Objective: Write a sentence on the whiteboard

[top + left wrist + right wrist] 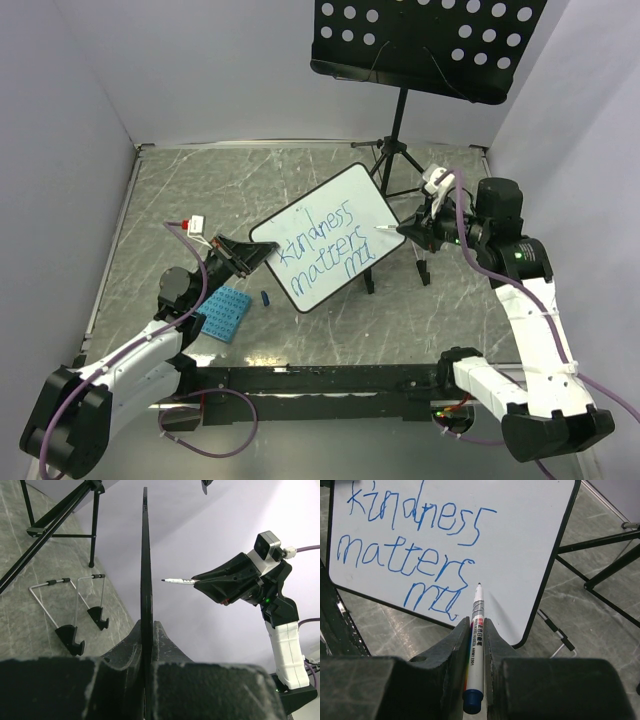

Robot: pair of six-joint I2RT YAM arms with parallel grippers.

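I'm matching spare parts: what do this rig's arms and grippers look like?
Both the left arm and right arm have white shells between black joints. A purple cable runs along each. The left gripper and right gripper are matte black, each with two wedge-shaped fingers. A small white camera tops the right wrist; a green light glows on the joint behind it.

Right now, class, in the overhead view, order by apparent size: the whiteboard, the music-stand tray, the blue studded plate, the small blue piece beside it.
1. music-stand tray: cropped at the top and nearer the camera, so its lead is unsure.
2. whiteboard.
3. blue studded plate.
4. small blue piece.
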